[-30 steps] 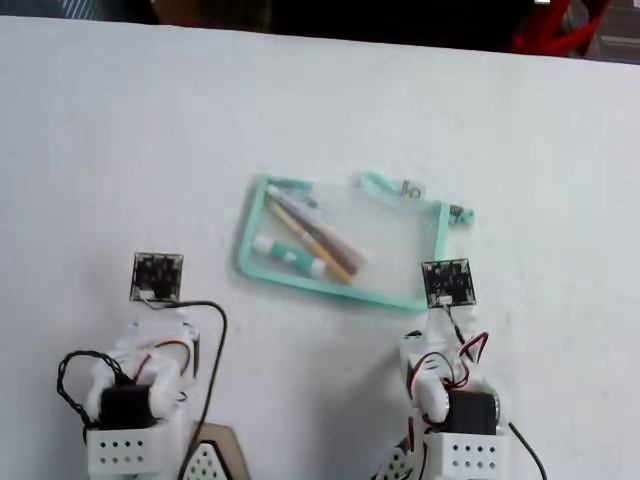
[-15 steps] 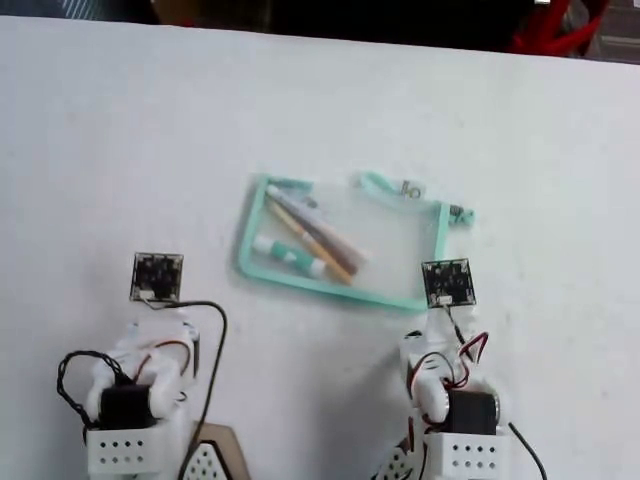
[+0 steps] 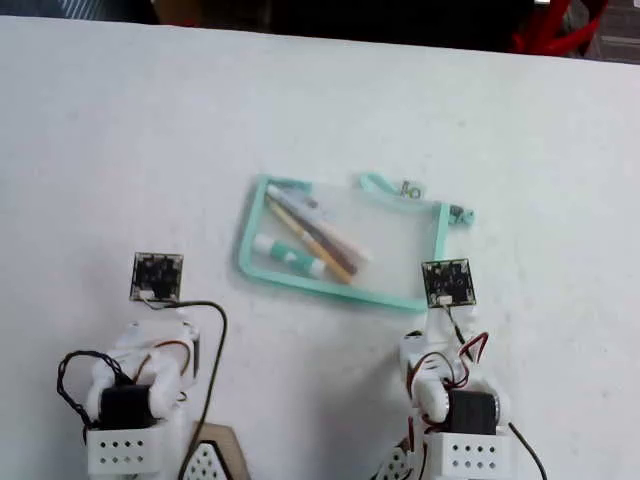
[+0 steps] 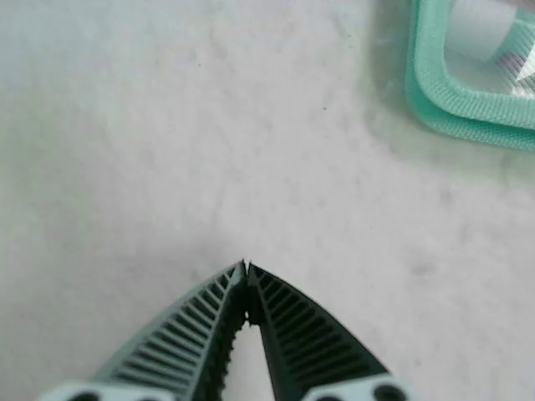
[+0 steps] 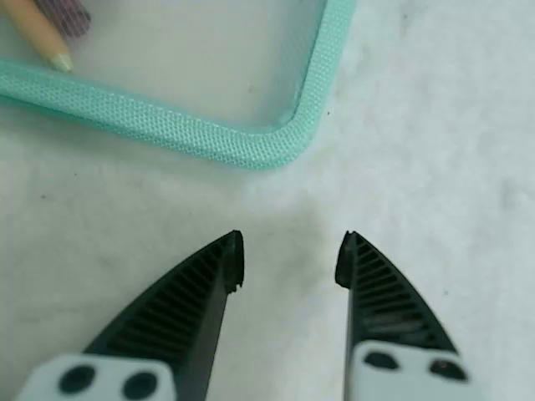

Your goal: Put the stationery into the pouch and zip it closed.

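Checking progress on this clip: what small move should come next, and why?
Probably extend the right gripper, which is open, toward what looks like the small zipper pull at the far corner of the clear teal-edged pouch. The pens already lie inside, and that arm sits nearest. Whether the zip is shut cannot be told.

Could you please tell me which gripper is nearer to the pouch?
Right: the right gripper hangs open just short of the pouch; the left gripper, shut, is farther off.
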